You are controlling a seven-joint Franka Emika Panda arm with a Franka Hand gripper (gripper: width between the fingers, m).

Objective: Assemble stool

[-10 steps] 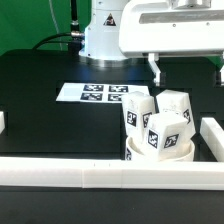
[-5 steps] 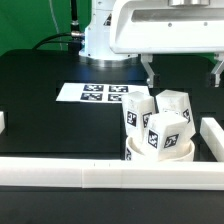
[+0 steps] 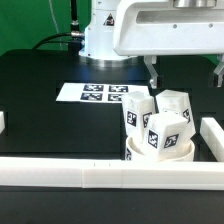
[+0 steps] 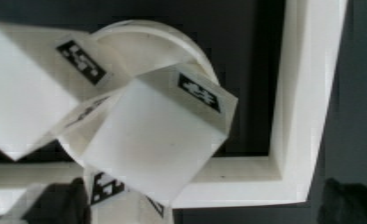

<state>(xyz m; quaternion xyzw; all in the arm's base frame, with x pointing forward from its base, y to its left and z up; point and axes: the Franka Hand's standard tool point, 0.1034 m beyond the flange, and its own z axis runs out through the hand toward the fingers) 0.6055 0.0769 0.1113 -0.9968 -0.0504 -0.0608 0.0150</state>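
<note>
The stool stands upside down at the exterior view's front right: a white round rimmed seat (image 3: 160, 156) with three short blocky white legs (image 3: 166, 131) standing on it, each with black-and-white tags. My gripper (image 3: 185, 72) hangs above the stool, open and empty, with its fingers (image 3: 152, 70) spread wide and clear of the legs. In the wrist view the seat (image 4: 153, 42) and the tagged legs (image 4: 162, 135) fill the picture below the gripper (image 4: 201, 205); only the dark fingertips (image 4: 55, 200) show at the picture's edge.
The marker board (image 3: 104, 94) lies flat on the black table behind the stool. A long white rail (image 3: 100, 176) runs along the front, another rail (image 3: 212, 134) stands at the right, beside the stool, and it shows in the wrist view (image 4: 313, 90).
My gripper and arm have shifted a little to the exterior view's left above the stool. The stool and its legs have not moved.
</note>
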